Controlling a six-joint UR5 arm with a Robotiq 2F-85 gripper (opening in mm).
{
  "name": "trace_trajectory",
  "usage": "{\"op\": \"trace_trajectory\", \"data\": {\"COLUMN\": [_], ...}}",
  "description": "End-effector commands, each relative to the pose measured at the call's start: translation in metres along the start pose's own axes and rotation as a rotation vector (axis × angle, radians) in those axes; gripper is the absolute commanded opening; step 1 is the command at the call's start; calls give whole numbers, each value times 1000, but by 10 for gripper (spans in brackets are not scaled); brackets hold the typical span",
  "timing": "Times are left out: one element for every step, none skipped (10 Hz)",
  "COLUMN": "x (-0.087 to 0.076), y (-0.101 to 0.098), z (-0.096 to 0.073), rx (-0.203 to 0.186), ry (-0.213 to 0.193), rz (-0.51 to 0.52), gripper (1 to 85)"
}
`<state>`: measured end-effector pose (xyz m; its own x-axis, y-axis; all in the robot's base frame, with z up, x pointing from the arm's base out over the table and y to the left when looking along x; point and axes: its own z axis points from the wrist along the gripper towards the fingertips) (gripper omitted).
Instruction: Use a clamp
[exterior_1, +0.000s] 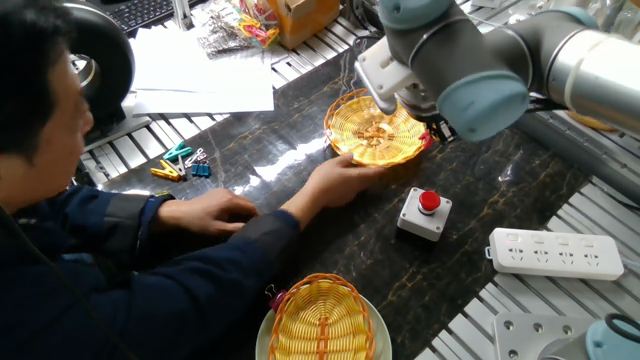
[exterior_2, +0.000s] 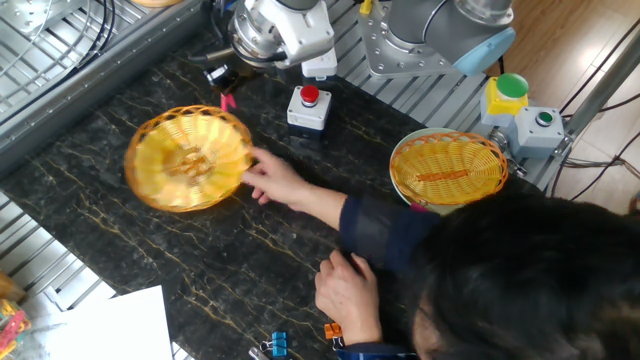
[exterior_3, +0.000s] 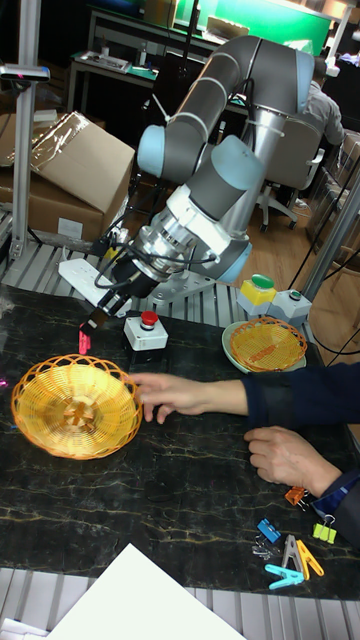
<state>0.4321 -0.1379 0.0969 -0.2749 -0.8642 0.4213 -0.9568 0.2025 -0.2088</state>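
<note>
- Black marble-patterned tabletop (exterior_1: 520, 190) streaked with gold veins sits on a frame of aluminium rails, with white paper sheets (exterior_1: 200, 65) at its far edge.
- The gripper (exterior_3: 92, 322) pinches the clamp (exterior_3: 84, 341), a small red clip hanging just above the table beside the rim of the wicker basket (exterior_3: 75, 408).
- A person's hand (exterior_2: 268, 182) touches that basket's near rim.
- The tall fixed view alone shows the room: cardboard boxes (exterior_3: 75, 165), a green wall panel, and a seated figure behind the arm.
- One fixed view hides the jaws behind the arm's wrist; only a sliver of red shows.
- A red push-button box (exterior_2: 309, 107) stands near a second basket on a plate (exterior_2: 447, 170).
</note>
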Motion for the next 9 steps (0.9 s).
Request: {"op": "trace_trajectory", "data": {"x": [-2,-1,-1,-1,0,0,-1,-2,-4], "y": [-2,-2,-4,-7,-11,-14,-16,-20,-23], "z": [6,6,6,5,4,5,6,8,10], "rx": [10,12,15,18,21,22,25,34,40], "ry": [-7,-6,-7,-7,-3,-4,-5,-3,-2], "rz": [-20,-15,-6,12,29,41,47,53,60], "gripper": [10,10,10,10,10,10,10,10,10]}}
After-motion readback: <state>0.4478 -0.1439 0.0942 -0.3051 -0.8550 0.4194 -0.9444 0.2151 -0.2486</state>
